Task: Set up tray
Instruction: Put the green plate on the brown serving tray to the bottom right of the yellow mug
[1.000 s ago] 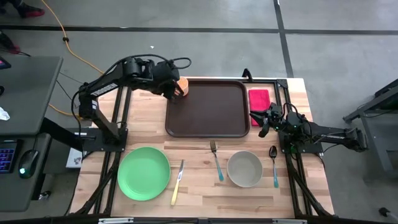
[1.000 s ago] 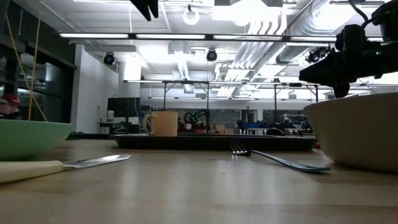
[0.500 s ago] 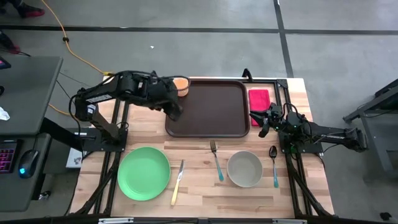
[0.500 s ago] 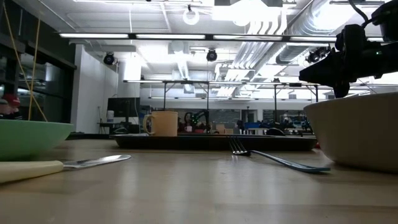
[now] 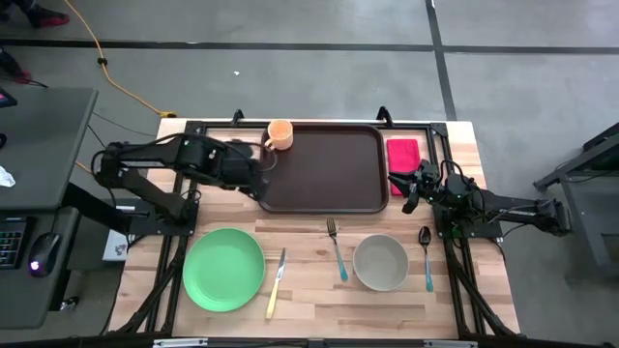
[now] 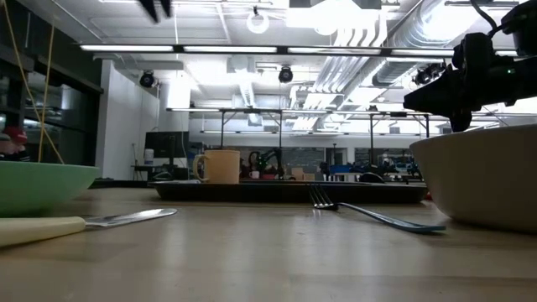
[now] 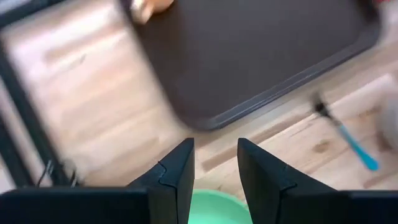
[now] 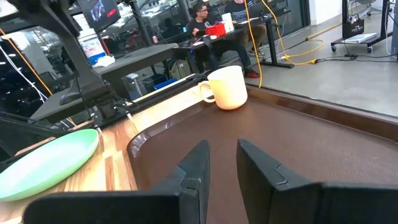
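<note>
The dark brown tray (image 5: 324, 166) lies at the middle far side of the table. A tan mug (image 5: 280, 133) stands upright in its far left corner. My left gripper (image 5: 262, 183) hovers open over the tray's near left corner with nothing between its fingers; the left wrist view looks down on that corner (image 7: 205, 121) and the rim of the green plate (image 7: 214, 202). My right gripper (image 5: 410, 193) waits open and level at the tray's right edge, facing across the tray (image 8: 267, 143) toward the mug (image 8: 227, 87).
The green plate (image 5: 223, 269), a yellow-handled knife (image 5: 276, 283), a blue-handled fork (image 5: 337, 249), a beige bowl (image 5: 380, 262) and a blue-handled spoon (image 5: 426, 256) lie along the near side. A red napkin (image 5: 403, 155) lies right of the tray. Bare wood shows left of the tray.
My left gripper has drawn away from the mug, going toward the table's near and left edges and sinking somewhat, with its wrist rolling. It has stayed open. The mug stands where it was on the tray.
</note>
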